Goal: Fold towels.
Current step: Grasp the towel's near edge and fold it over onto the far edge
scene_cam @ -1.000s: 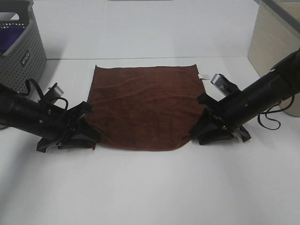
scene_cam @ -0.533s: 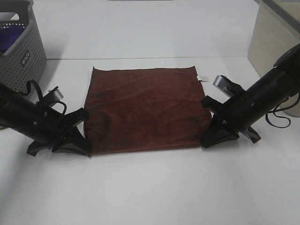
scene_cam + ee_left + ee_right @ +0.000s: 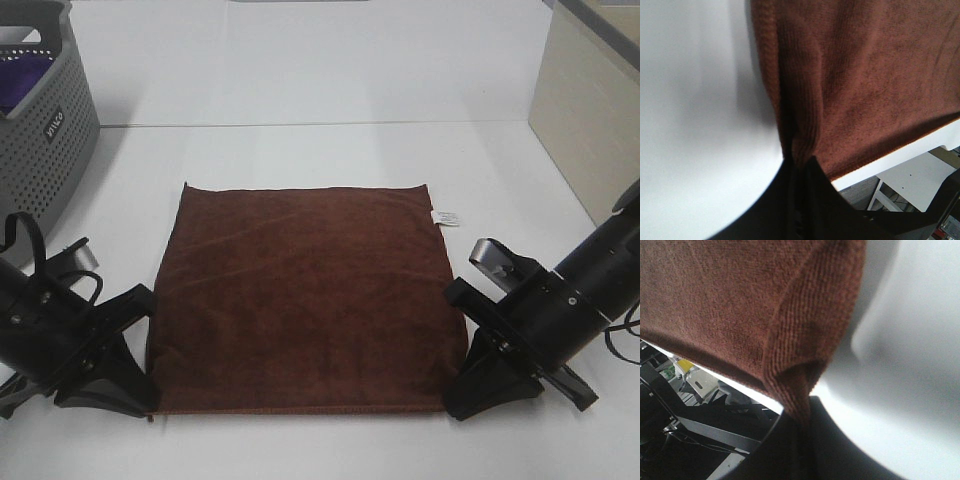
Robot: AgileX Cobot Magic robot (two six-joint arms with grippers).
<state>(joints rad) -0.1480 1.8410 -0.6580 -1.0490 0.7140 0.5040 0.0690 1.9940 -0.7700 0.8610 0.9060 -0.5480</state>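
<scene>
White matte table point(image 3: 320, 90); beige panel point(image 3: 590, 100) at 2 o'clock. Reddish-brown terry towel point(image 3: 305, 295) flat at table centre. Left gripper point(image 3: 143, 398) at towel's 7 o'clock corner, jaws closed, cloth pinched between them. Right gripper point(image 3: 458, 398) at 5 o'clock corner, likewise clamped on cloth. White tag point(image 3: 445, 217) at towel's 2 o'clock corner, print unreadable. Grey perforated laundry basket point(image 3: 45, 130) at 10 o'clock, label lettering illegible.

Showing dark reddish-brown against plain white.
Showing the towel point(image 3: 305, 295) in dark reddish-brown, finely ribbed up close, carrying a small white tag point(image 3: 446, 217); showing the bench point(image 3: 330, 80) in unpatterned white, the left hand point(image 3: 140, 395) and right hand point(image 3: 462, 392) in matte black, a grey basket point(image 3: 45, 130) dotted with round holes, purple contents point(image 3: 22, 80), and a beige panel point(image 3: 585, 100).
</scene>
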